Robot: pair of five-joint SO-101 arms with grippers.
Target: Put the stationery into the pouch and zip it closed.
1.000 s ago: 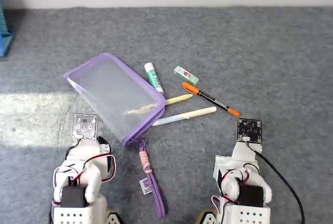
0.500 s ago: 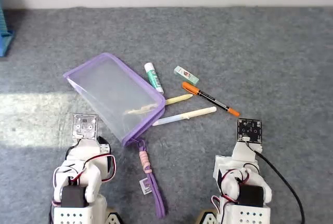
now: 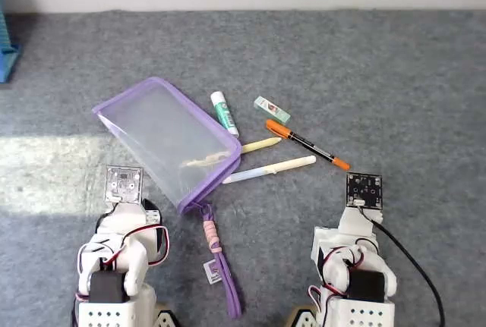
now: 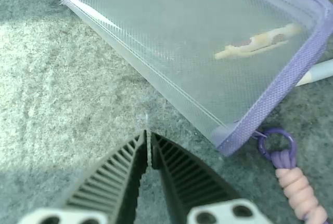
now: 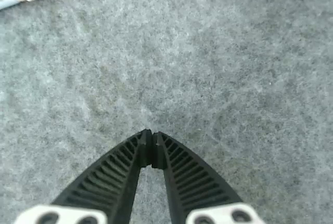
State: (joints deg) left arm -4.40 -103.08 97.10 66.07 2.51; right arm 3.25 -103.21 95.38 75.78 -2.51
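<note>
**Pouch and loose stationery on carpet, both grippers pressed together**

Carpet (image 3: 380,77): grey, spreads under everything, with a pale patch of light at the left arm's side.

Pouch (image 3: 163,141): clear with purple binding, lies flat and aslant in front of the left arm, one corner pointing back toward that arm. Covers part of the yellow pen, which shows through near its bound end. Cannot tell whether the zip is open.

Left arm (image 3: 121,259) and right arm (image 3: 353,266): sit side by side at the near edge, folded back, well apart from each other.

Strap (image 3: 216,255): purple with a pink knotted section and a small tag, hangs from the pouch's near corner by a ring and trails between the arms.

Left gripper (image 4: 148,136): jaws pressed together, pinching nothing, tips just short of the pouch's long clear side, above bare carpet.

Right gripper (image 5: 152,133): jaws pressed together, empty, over bare carpet, near the pastel pen.

Pastel pen (image 3: 271,169): blue fading to cream, lies outside the pouch, its blue end just beside the bound edge.

Orange pen (image 3: 307,145): dark barrel, orange at both ends, lies aslant beyond the pastel pen, apart from the pouch.

Yellow pen (image 3: 260,145): lies between the pastel pen and the glue stick, one end under the pouch.

Glue stick (image 3: 224,113): white and green, lies just beside the pouch's far side.

Eraser (image 3: 271,109): small, green and white, lies near the orange pen's far end.
</note>
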